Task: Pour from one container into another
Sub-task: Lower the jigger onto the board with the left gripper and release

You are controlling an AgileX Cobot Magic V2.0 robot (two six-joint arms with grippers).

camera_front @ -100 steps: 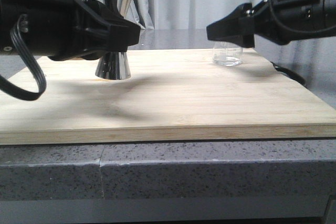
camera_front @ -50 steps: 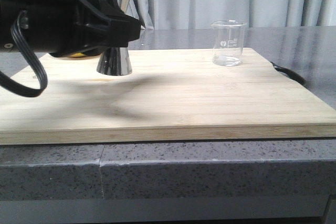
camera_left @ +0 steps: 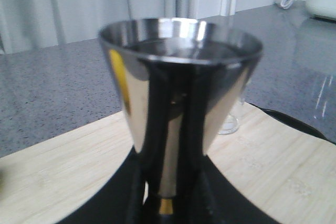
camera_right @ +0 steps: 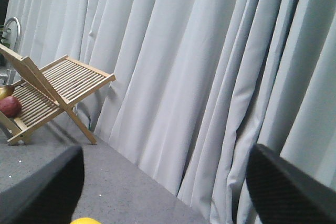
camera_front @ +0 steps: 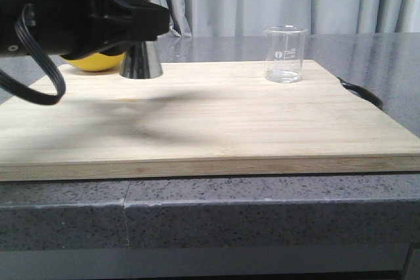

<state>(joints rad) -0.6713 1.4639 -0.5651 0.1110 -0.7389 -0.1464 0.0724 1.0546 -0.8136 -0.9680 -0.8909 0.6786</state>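
Note:
The steel jigger (camera_front: 142,63) is held at its narrow waist by my left gripper (camera_front: 149,25), which is shut on it above the far left of the wooden board (camera_front: 216,122). Only its lower cone shows below the black gripper body in the front view. I cannot tell whether its base touches the board. The left wrist view shows the jigger (camera_left: 178,77) upright between the fingers of the left gripper (camera_left: 169,184). The clear glass beaker (camera_front: 285,54) stands alone at the board's far right. My right gripper (camera_right: 168,192) is open, holds nothing, and faces the curtain.
A yellow lemon (camera_front: 95,62) lies behind the jigger at the board's far left edge. A black handle (camera_front: 362,92) sticks out on the board's right side. The board lies on a grey stone counter (camera_front: 197,214). A wooden rack (camera_right: 58,87) stands off to one side.
The right arm has left the front view, uncovering the beaker. My left gripper has lifted the jigger slightly, so the lemon now shows.

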